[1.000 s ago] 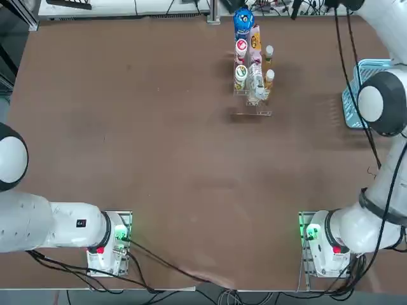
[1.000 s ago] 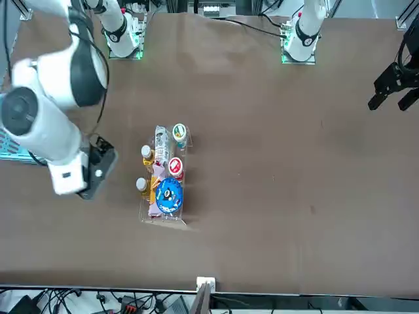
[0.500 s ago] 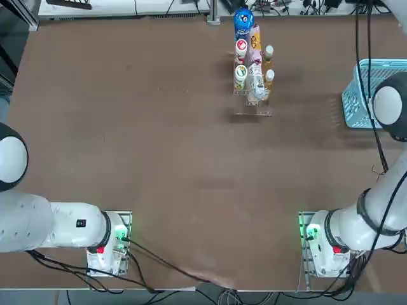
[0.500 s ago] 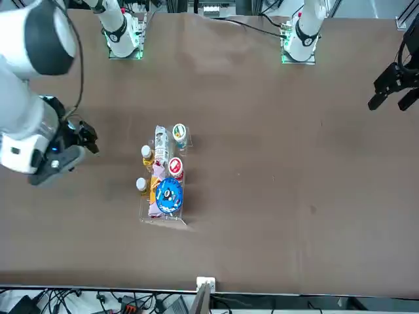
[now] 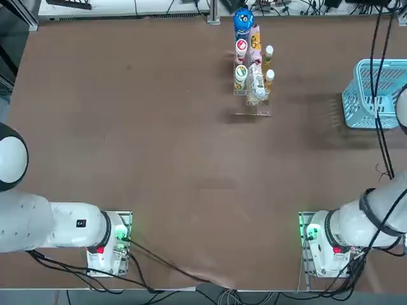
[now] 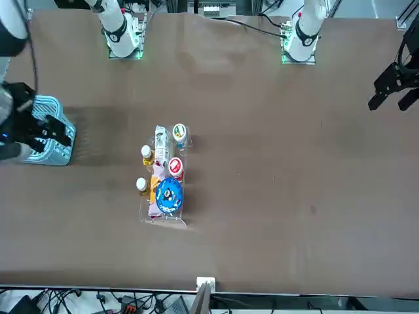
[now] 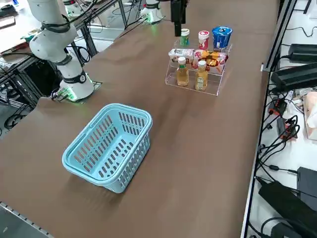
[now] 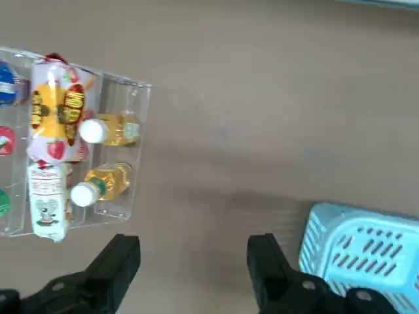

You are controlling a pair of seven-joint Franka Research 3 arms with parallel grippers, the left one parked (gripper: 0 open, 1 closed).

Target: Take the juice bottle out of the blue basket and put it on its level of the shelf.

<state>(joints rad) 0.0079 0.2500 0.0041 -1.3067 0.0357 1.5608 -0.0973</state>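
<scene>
Two juice bottles point(image 7: 183, 72) point(image 7: 201, 75), amber with white caps, stand side by side on the lowest level of the clear shelf point(image 7: 194, 84). They also show as the juice bottles point(image 8: 108, 129) point(image 8: 98, 186) in the wrist view. The blue basket point(image 7: 109, 146) sits apart on the table, and I see nothing inside it. My right gripper point(image 8: 193, 261) is open and holds nothing. It hangs high above the table between shelf and basket point(image 8: 363, 248). In the front view the gripper point(image 6: 52, 129) overlaps the basket point(image 6: 55, 154).
On the shelf's upper levels point(image 5: 248, 63) are a blue-lidded cup, red- and green-topped white bottles and snack packs. The basket point(image 5: 375, 95) lies near the table's right edge. Cables and boxes lie beyond the table's far edge.
My right arm has swung away from the shelf towards the robot's right, ending between the shelf and the blue basket. Its gripper stayed empty. Shelf, bottles and basket have not moved.
</scene>
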